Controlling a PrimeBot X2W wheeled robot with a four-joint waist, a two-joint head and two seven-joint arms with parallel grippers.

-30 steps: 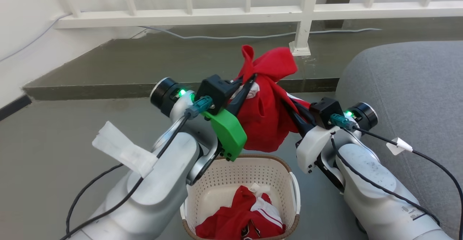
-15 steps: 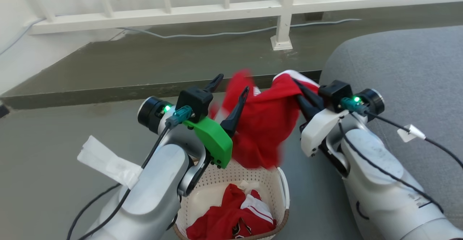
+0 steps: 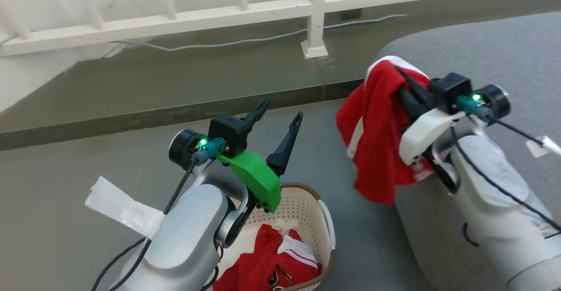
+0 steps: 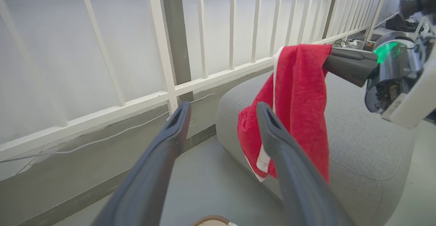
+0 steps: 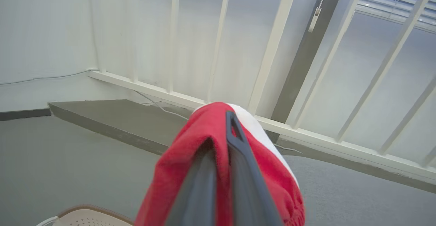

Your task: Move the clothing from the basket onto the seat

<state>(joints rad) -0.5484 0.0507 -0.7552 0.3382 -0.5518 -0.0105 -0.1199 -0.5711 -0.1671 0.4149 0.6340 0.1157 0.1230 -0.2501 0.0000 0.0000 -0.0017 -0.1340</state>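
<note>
Garment (image 3: 374,150) in closed right tool (image 3: 400,78); second garment (image 3: 263,269) in basket (image 3: 303,207), head view.

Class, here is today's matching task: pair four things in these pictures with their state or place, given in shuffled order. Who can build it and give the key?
Things:
1. left hand
2. right hand
3. hanging garment
4. basket

States or places:
A. shut on red fabric
B. open, holding nothing
C. holds a second garment
D. dangling in the air at the edge of the seat

Pairs: 1-B, 2-A, 3-D, 4-C
</note>
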